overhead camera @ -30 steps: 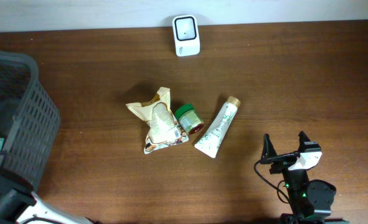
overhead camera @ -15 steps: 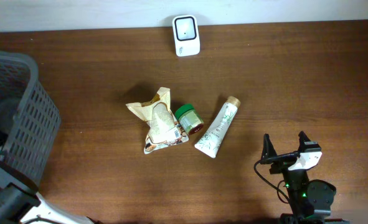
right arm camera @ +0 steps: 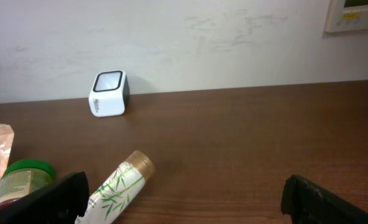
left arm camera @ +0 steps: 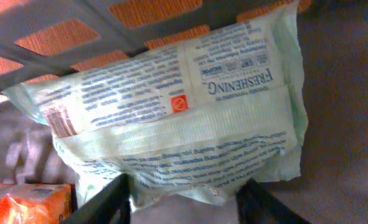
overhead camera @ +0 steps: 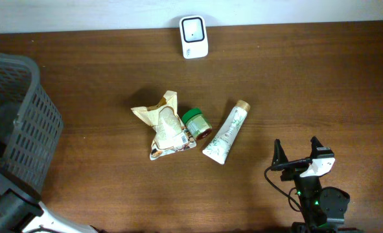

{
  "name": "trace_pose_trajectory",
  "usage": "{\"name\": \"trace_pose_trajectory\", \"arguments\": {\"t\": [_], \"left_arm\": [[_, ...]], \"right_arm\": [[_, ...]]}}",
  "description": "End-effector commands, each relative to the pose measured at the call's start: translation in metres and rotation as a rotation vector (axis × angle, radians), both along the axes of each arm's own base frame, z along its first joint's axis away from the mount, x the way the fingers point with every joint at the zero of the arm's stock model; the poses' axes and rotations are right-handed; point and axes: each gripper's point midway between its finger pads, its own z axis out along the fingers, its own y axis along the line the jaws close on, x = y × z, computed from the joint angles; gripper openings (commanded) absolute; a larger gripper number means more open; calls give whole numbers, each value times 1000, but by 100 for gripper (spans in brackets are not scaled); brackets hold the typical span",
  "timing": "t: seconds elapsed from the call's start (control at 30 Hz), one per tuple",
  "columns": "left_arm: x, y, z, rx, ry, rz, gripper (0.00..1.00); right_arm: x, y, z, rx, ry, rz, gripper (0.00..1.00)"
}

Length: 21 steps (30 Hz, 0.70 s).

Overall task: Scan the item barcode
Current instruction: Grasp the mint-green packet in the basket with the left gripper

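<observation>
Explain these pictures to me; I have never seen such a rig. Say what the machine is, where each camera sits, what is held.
Two robot arms work at a wooden table. One picture looks down from above; two come from cameras on the wrists. On the table: a white scanner, a snack bag, a green-lidded jar, a tube, and a grey basket at the left. The right gripper is open, empty. The left gripper is inside the basket, fingers either side of a pale green packet; whether it grips, I cannot tell.
</observation>
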Motion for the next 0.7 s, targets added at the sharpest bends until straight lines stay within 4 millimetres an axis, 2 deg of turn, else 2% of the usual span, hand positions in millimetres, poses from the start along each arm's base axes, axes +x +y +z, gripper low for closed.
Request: {"name": "trace_pose_trajectory", "arguments": {"t": [0.0,0.07,0.17,0.2,0.3,0.33,0.47,0.5,0.53,0.57,0.6,0.63,0.67], "left_arm": [[-4,-2,0,1,9,0,25],[-2,1,2,16,-4,1,1],[-3,0,3,12,1,1,0],[-6,-4,9,5,6,0,0],[-10,-8,87,156,-60,48,0],[-10,-7,100,185,-87,62,0],[-6,-17,99,168,-89,60,0],[-6,-19,98,161,-83,58,5],[-8,-21,93,146,-68,59,69],[-13,-20,84,125,-44,66,87],[-18,-17,69,99,-16,79,93],[-23,-14,48,63,22,89,93],[-22,-13,34,46,40,90,92]], "right_arm": [[0,0,-3,8,6,3,98],[0,0,-3,8,6,3,98],[0,0,-3,8,6,3,98],[0,0,-3,8,6,3,98],[0,0,-3,8,6,3,98],[0,0,-3,8,6,3,98],[0,0,-3,8,6,3,98],[0,0,-3,8,6,3,98],[0,0,-3,8,6,3,98],[0,0,-3,8,6,3,98],[0,0,-3,8,6,3,98],[0,0,-3,8,6,3,98],[0,0,-3,8,6,3,98]]}}
